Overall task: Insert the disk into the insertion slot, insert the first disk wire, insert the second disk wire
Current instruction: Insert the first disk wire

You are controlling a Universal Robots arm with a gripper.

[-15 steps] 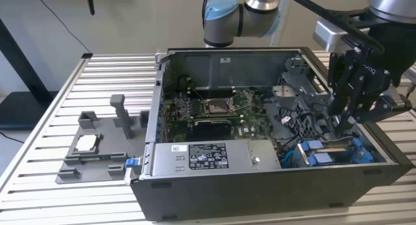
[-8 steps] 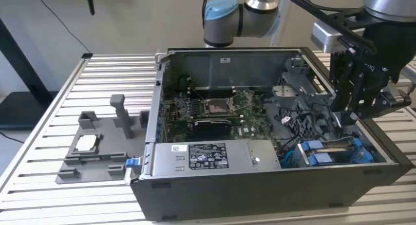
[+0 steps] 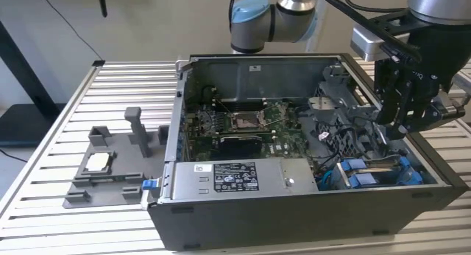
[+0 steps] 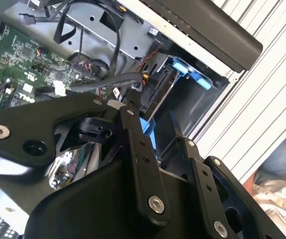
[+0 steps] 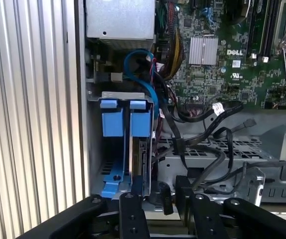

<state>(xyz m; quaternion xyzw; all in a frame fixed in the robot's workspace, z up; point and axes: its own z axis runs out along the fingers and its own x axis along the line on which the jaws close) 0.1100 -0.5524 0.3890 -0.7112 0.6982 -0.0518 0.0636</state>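
Disk [image 5: 142, 162] sits edge-on in the insertion slot [image 5: 121, 95], in the bay beside the motherboard [image 5: 222, 59], blue fittings [image 5: 112, 122] at its end. In the exterior view the slot [image 3: 379, 172] is in the front corner of the open PC case [image 3: 294, 211], on that view's right, next to the grey metal box w/ white sticker [image 3: 235, 178]. Black cables [image 5: 203, 124] lie loose just beside the slot. Gripper [image 3: 403, 128] hangs over the case above the slot & cables; fingers [image 5: 133, 196] spread apart, gripping nothing as far as can be seen. Case stands on a slatted table [image 3: 44, 222], grey fixture tray [image 3: 103, 178] on the exterior view's left
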